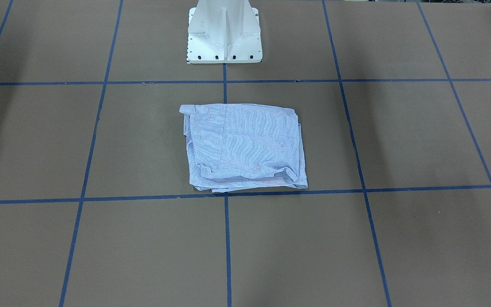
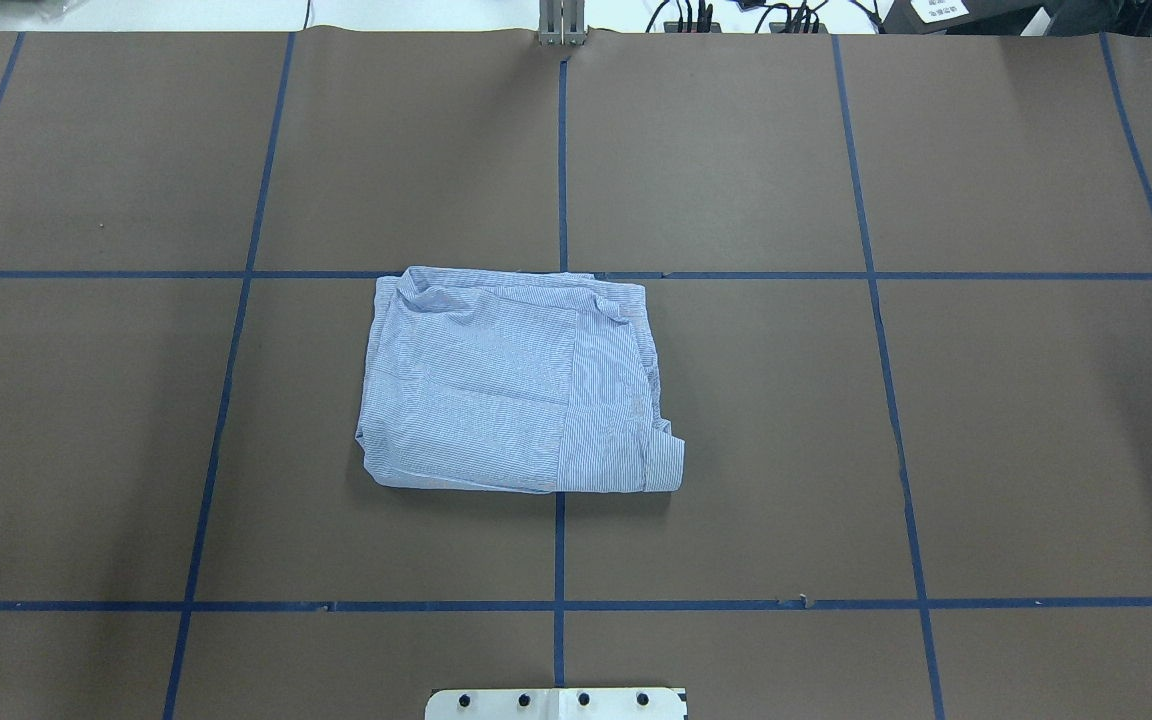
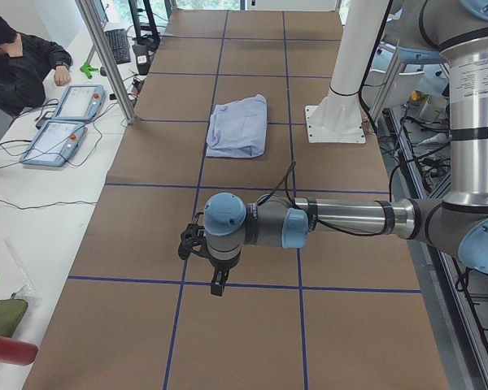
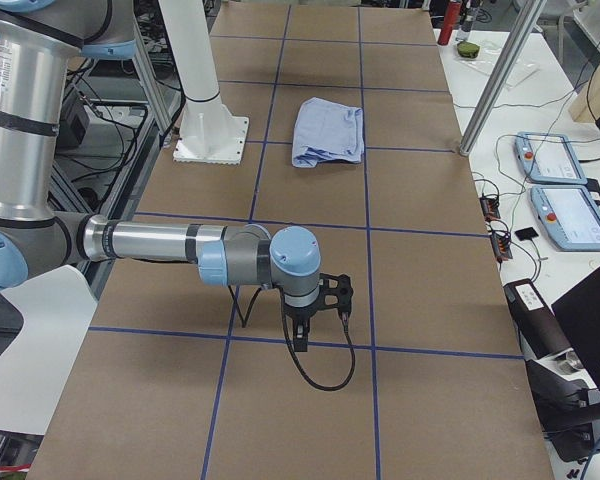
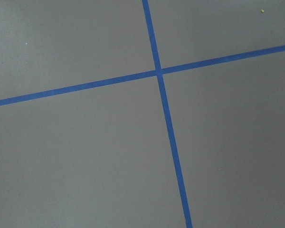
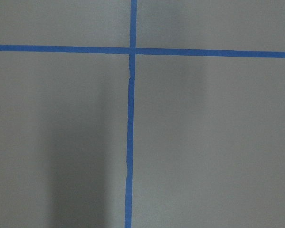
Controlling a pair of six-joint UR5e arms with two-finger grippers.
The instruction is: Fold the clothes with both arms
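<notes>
The light blue striped shirt (image 2: 521, 385) lies folded into a rough rectangle at the middle of the brown table, also in the front view (image 1: 245, 147) and both side views (image 3: 237, 127) (image 4: 328, 133). No gripper touches it. My left gripper (image 3: 217, 284) shows only in the exterior left view, hanging over the table's left end, far from the shirt. My right gripper (image 4: 300, 338) shows only in the exterior right view, over the table's right end. I cannot tell whether either is open or shut. The wrist views show only the table and tape lines.
The white pedestal base (image 1: 224, 34) stands at the robot's side of the table. Blue tape lines (image 2: 560, 150) grid the brown surface. Two teach pendants (image 3: 65, 122) and an operator (image 3: 16, 61) are beyond the far edge. A metal post (image 3: 106, 57) stands there too.
</notes>
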